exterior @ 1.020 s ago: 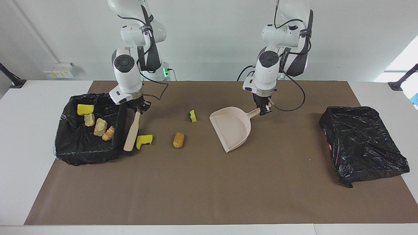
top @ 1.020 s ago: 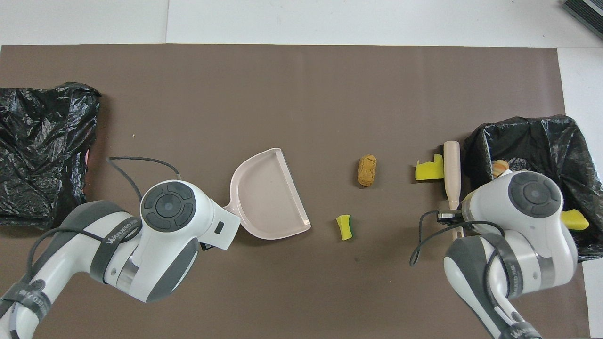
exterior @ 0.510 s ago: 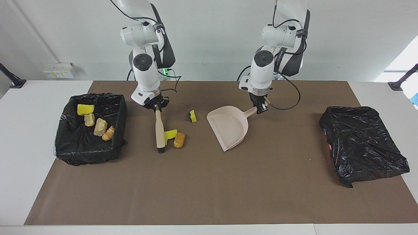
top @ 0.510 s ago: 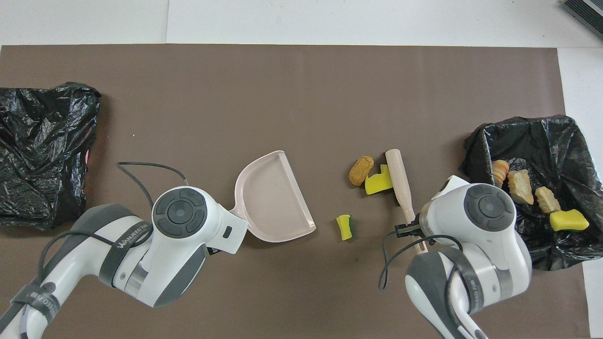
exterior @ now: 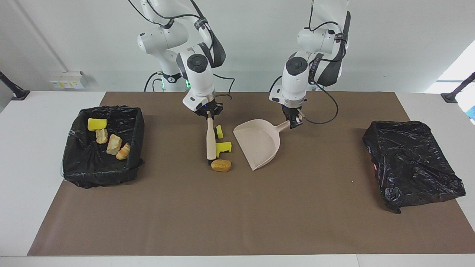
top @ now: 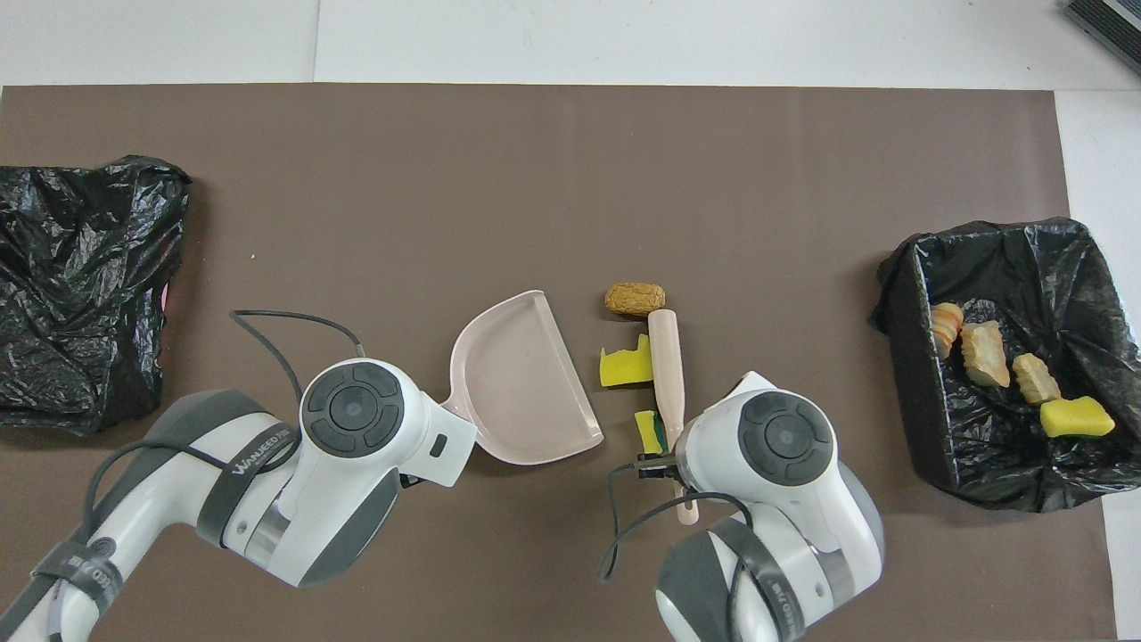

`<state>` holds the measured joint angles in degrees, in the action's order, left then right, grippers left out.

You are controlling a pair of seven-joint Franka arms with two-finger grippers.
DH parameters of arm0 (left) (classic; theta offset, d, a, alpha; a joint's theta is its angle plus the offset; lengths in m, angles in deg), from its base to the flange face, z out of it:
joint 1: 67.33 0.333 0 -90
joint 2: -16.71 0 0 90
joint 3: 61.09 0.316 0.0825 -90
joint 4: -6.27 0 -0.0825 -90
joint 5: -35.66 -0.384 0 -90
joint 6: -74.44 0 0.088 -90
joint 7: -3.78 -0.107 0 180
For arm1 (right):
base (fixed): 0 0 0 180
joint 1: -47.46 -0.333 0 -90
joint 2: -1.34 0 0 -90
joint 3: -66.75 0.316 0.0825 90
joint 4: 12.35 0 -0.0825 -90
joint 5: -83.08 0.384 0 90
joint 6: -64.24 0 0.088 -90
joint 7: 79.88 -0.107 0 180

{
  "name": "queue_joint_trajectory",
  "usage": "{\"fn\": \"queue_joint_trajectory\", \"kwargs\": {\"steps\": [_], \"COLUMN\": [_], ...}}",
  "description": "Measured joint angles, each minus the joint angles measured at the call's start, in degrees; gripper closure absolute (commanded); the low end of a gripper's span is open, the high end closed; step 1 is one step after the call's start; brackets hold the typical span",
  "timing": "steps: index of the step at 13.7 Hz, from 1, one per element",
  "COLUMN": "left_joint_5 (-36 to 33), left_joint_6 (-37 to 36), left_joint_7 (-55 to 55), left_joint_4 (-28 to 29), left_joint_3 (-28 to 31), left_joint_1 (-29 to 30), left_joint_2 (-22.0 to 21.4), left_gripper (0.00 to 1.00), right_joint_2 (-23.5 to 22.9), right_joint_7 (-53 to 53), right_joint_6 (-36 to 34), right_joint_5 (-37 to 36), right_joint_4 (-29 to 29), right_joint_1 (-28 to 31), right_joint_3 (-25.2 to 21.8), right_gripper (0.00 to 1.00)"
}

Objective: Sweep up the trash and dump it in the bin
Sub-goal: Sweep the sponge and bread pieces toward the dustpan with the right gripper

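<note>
- Brown matting [exterior: 237,207] covers the white worktop [exterior: 33,178]; a pale wall stands at the robots' end.
- Right end effector [exterior: 210,115]: clamped on the handle of a beige brush [exterior: 210,142], whose head rests on the matting.
- Left end effector [exterior: 294,124]: clamped on the handle of the beige dustpan [exterior: 259,142], which lies flat with its mouth turned toward the brush.
- Three pieces of trash lie between brush and dustpan: a green-backed sponge bit [exterior: 219,131] nearest the robots, a yellow sponge bit [exterior: 223,147] touching the brush, and a tan bread chunk [exterior: 221,165] at the brush tip.
- Open bin [exterior: 102,174], lined in black plastic, at the right arm's end of the worktop: holds one yellow sponge piece [exterior: 97,124] and three bread chunks [exterior: 113,144].
- Crumpled black bag [exterior: 412,163] lies at the left arm's end of the worktop.
</note>
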<state>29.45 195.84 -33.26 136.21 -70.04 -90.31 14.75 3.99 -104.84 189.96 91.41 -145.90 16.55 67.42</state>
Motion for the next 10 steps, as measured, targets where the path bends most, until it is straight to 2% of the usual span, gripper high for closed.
{"fn": "queue_joint_trajectory", "kwargs": {"steps": [2, 6, 9, 10], "left_joint_5": [0.00, 0.00, 0.00, 0.00], "left_joint_6": [-0.02, -0.03, -0.03, -0.03], "left_joint_7": [0.02, 0.09, 0.18, 0.20], "left_joint_4": [0.00, 0.01, 0.01, 0.01], "left_joint_3": [0.01, 0.01, 0.01, 0.01], "left_joint_1": [-0.01, -0.01, -0.01, -0.01], "left_joint_2": [0.00, 0.00, 0.00, 0.00], "left_gripper": [1.00, 1.00, 1.00, 1.00], "right_joint_2": [-1.95, -4.64, -6.44, -6.13], "right_joint_7": [-3.31, -9.90, -14.50, -14.72], "right_joint_6": [3.18, 6.67, 5.90, 3.09], "right_joint_5": [3.77, 16.34, 18.06, 18.05], "right_joint_4": [1.12, 5.31, 10.46, 11.58], "right_joint_1": [-3.79, -10.11, -10.83, -10.28], "right_joint_3": [0.07, 0.19, 0.11, -0.41], "right_gripper": [1.00, 1.00, 1.00, 1.00]}}
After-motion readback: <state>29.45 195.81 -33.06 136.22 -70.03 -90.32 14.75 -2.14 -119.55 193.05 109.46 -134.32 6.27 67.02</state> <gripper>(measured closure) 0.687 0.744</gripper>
